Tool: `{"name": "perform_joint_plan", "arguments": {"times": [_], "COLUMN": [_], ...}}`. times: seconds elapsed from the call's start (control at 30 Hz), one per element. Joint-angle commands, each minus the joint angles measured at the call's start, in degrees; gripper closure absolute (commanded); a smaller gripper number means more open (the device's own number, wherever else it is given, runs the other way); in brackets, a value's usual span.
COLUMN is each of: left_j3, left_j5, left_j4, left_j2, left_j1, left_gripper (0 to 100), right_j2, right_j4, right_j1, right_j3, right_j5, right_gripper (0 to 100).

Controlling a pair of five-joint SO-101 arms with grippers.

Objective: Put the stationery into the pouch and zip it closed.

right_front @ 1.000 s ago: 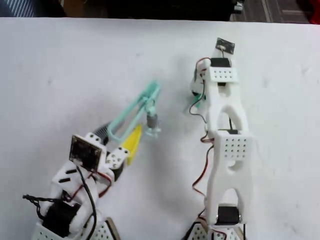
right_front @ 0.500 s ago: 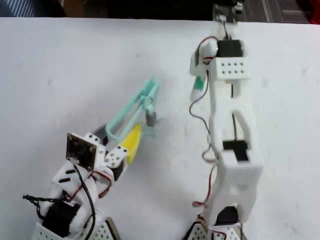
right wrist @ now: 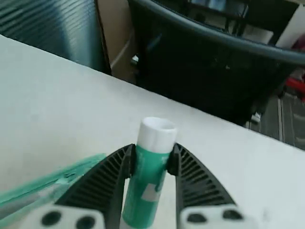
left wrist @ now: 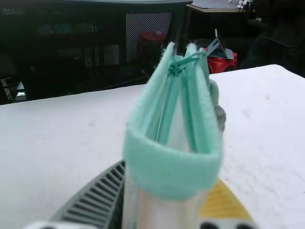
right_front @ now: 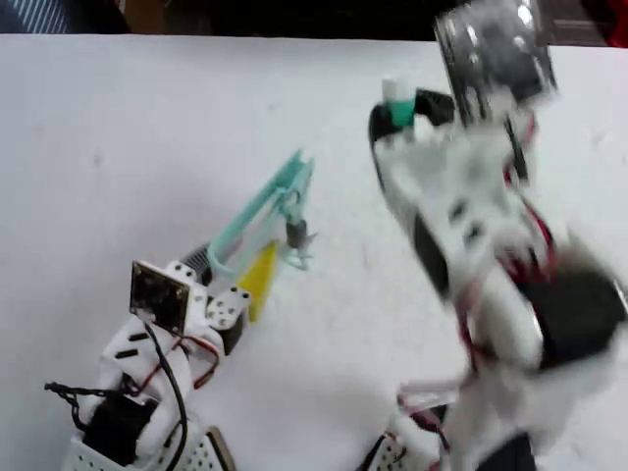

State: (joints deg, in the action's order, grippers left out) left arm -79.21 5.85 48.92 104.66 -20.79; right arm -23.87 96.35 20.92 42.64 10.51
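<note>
Clamping glue stick [right wrist: 148,183] in right gripper [right wrist: 150,153], far right of pouch [right_front: 263,208]. Pinching pouch's near end in left gripper [left wrist: 164,217], propped on edge centre-left, mouth gaping upward. Carry stick over widest part of opening, align along zipper [left wrist: 177,67], lower inside before letting go; avoid knocking rim or collapsing mouth.

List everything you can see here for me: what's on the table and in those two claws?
table: one, white, under everything
pouch: one, mint green, zip open, in the left gripper
zip pull: one, grey, hanging beside the pouch near its far end
glue stick: one, green with a white cap, in the right gripper
left gripper: one, a yellow and a grey finger, shut on the pouch
right gripper: one, black fingers, shut on the glue stick
</note>
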Motion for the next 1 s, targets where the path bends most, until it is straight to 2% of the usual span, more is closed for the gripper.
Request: {"name": "perform_joint_plan", "arguments": {"times": [0.0, 0.1, 0.23, 0.47, 0.53, 0.67, 0.9, 0.97], "left_j3": [0.4, 0.4, 0.4, 0.4, 0.4, 0.4, 0.4, 0.4], "left_j5": [-0.2, -0.2, -0.3, -0.4, -2.3, -3.9, -3.9, -3.9], "left_j4": [-1.0, -1.0, -1.0, -1.0, -1.0, -1.1, -1.1, -1.1], "left_j2": [0.4, 0.4, 0.4, 0.4, 0.4, 0.4, 0.4, 0.4], "left_j1": [0.2, 0.2, 0.3, -0.1, -0.1, -0.2, -0.1, 0.0], "left_gripper": [84, 84, 84, 84, 84, 84, 79, 79], "right_j2": [-6.5, -10.6, -15.2, -19.6, -20.1, -19.6, -19.6, -19.6], "right_j4": [1.9, 1.9, 0.3, -16.6, -20.9, -25.1, -33.3, -36.6], "right_j1": [6.2, 10.9, 13.6, 13.7, 13.8, 14.3, 30.2, 30.6], "right_j3": [0.1, -3.6, -11.2, -18.1, -19.3, -20.2, -31.4, -36.5], "right_j5": [0.8, 0.8, 0.8, 0.4, 0.3, 0.1, -2.0, -2.0], "right_gripper": [98.2, 98.2, 98.2, 98.2, 98.2, 98.2, 98.2, 98.2]}}
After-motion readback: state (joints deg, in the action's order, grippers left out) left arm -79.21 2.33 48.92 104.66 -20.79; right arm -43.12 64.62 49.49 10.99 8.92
